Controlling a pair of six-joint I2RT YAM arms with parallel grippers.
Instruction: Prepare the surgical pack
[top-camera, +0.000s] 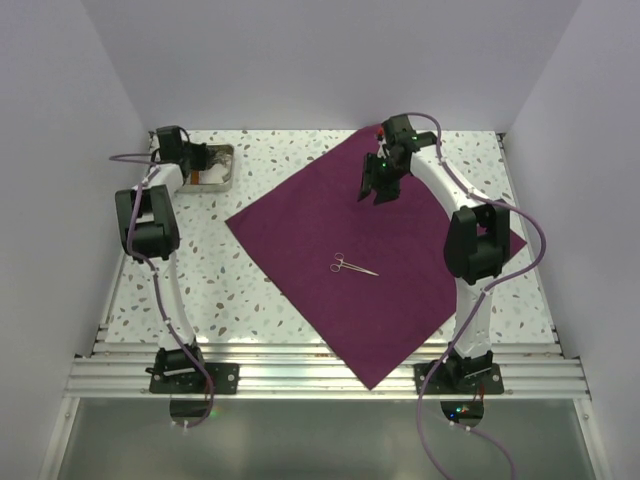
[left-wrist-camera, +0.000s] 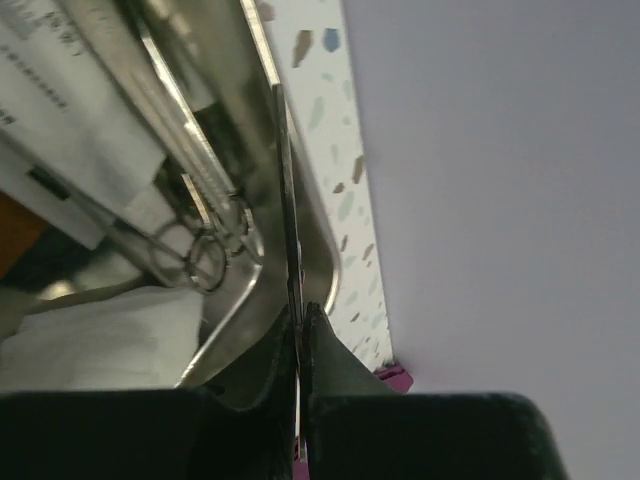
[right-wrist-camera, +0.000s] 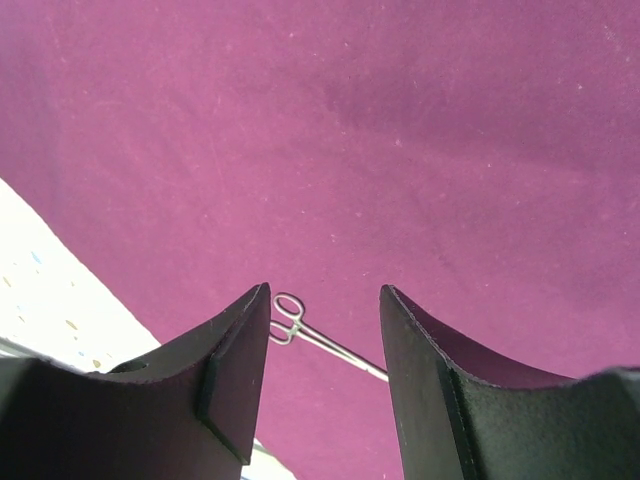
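Note:
The surgical pack (top-camera: 300, 225) is a deep purple cloth spread flat as a large diamond across the table; it also fills the right wrist view (right-wrist-camera: 400, 130). Small steel forceps (top-camera: 354, 266) lie near its middle. My right gripper (top-camera: 378, 192) hangs open over the cloth's far part with nothing in it, and the forceps (right-wrist-camera: 300, 328) show between its fingers well below. My left gripper (top-camera: 203, 158) is at the metal tray (top-camera: 228, 168) at the back left. In its wrist view it (left-wrist-camera: 300, 312) is shut on a thin metal instrument (left-wrist-camera: 286, 200) seen edge-on.
The metal tray (left-wrist-camera: 325, 250) holds ring-handled instruments (left-wrist-camera: 205, 255), a white printed packet (left-wrist-camera: 70, 110) and white gauze (left-wrist-camera: 100, 330). White walls close in the speckled table (top-camera: 200, 290) at the back and both sides. An aluminium rail (top-camera: 300, 372) runs along the near edge.

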